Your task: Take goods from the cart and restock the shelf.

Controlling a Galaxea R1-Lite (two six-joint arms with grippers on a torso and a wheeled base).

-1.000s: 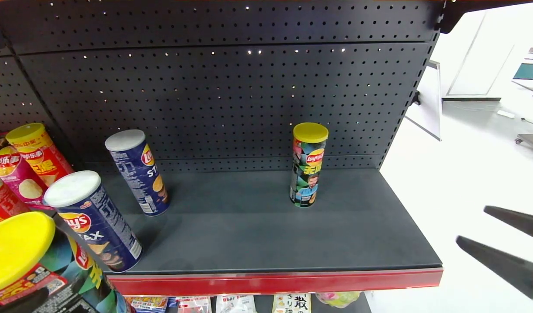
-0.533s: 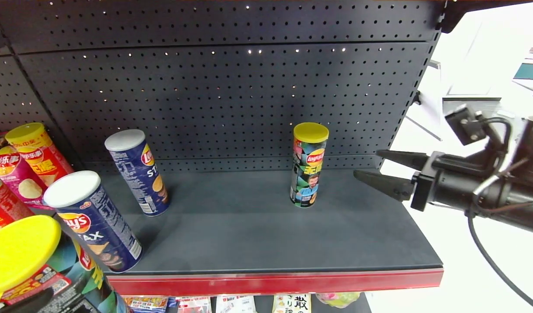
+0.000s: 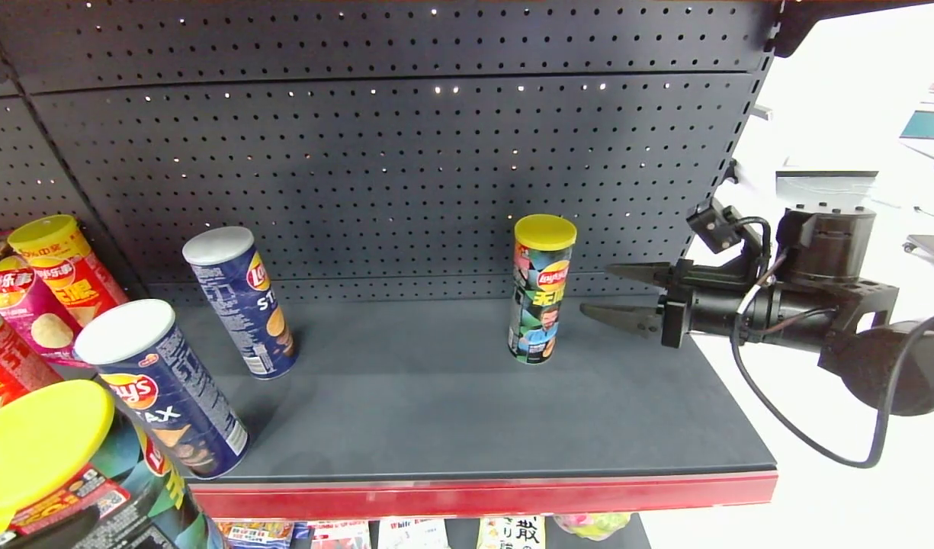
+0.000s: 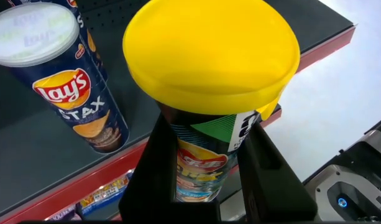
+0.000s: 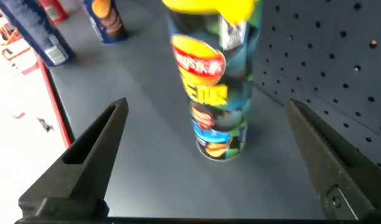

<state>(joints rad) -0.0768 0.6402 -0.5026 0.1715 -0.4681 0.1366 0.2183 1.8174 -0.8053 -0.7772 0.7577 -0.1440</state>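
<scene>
Jaws: right gripper (image 3: 596, 290) spread wide and empty, level over the right end of the shelf (image 3: 451, 415), tips just beside the standing can (image 3: 540, 293), not touching. Left gripper (image 4: 209, 171) clenched on the held can (image 4: 210, 68), yellow-lidded, off the shelf's front left corner. Rear blue can (image 3: 242, 305) and front blue can (image 3: 162, 389) stand on the shelf's left part.

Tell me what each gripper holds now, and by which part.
Left gripper holds a yellow-lidded chip can by its body, below the lid. Right gripper holds nothing; jaws open.
</scene>
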